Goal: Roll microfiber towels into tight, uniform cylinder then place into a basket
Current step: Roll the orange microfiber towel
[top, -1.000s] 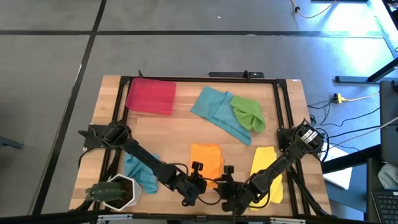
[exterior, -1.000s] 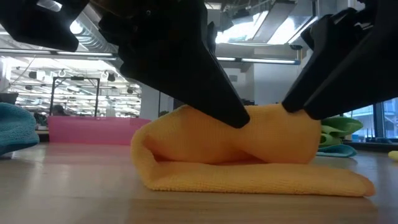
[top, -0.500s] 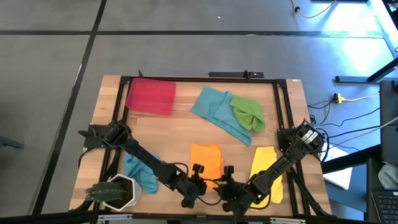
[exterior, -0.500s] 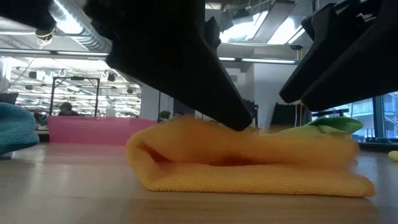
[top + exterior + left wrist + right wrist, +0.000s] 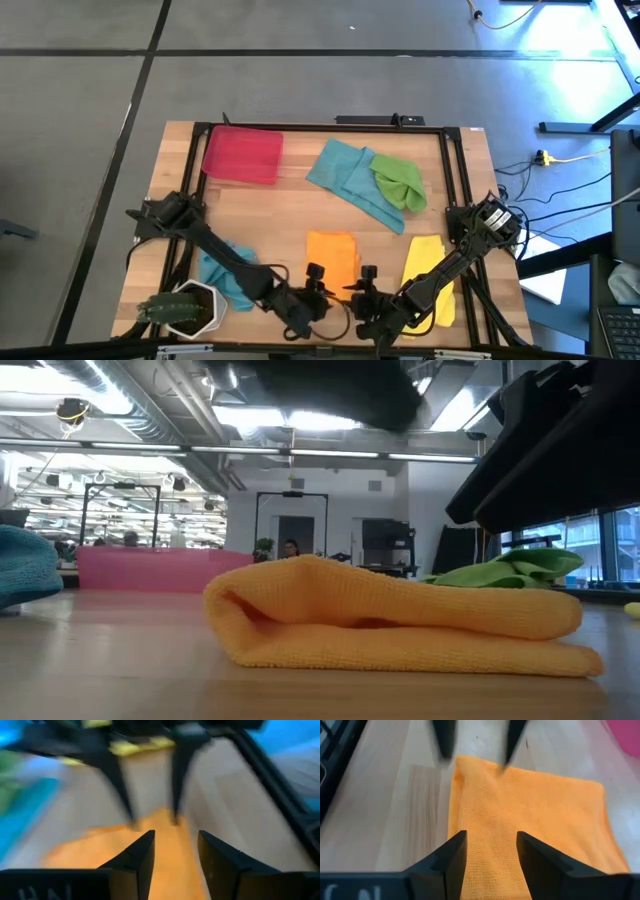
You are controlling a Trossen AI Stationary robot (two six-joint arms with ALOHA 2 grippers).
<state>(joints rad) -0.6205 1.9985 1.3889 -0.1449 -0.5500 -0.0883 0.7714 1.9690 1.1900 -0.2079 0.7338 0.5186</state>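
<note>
The orange towel [image 5: 333, 255] lies folded over on the wooden table near its front edge, its rounded fold [image 5: 225, 610] at the left in the low view. My left gripper [image 5: 175, 852] hovers open above the towel's near end [image 5: 318, 282] and touches nothing. My right gripper [image 5: 490, 851] stands open beside it [image 5: 362, 285], just over the same end of the towel and clear of it. The red basket [image 5: 242, 155] sits at the far left. A teal towel [image 5: 345, 178], a green towel [image 5: 398, 182], a yellow towel [image 5: 425, 272] and another teal towel [image 5: 225, 275] lie loose.
A white pot with a plant [image 5: 185, 310] stands at the near left corner, next to the left arm. A black frame [image 5: 300, 127] runs round the table top. Bare wood lies between the basket and the orange towel.
My left gripper has let go of the orange towel and risen, almost out of the low view's top. The towel's upper fold, held up as a hump a second ago, has sunk flat onto the layer beneath. The bottom layer has stayed where it was.
</note>
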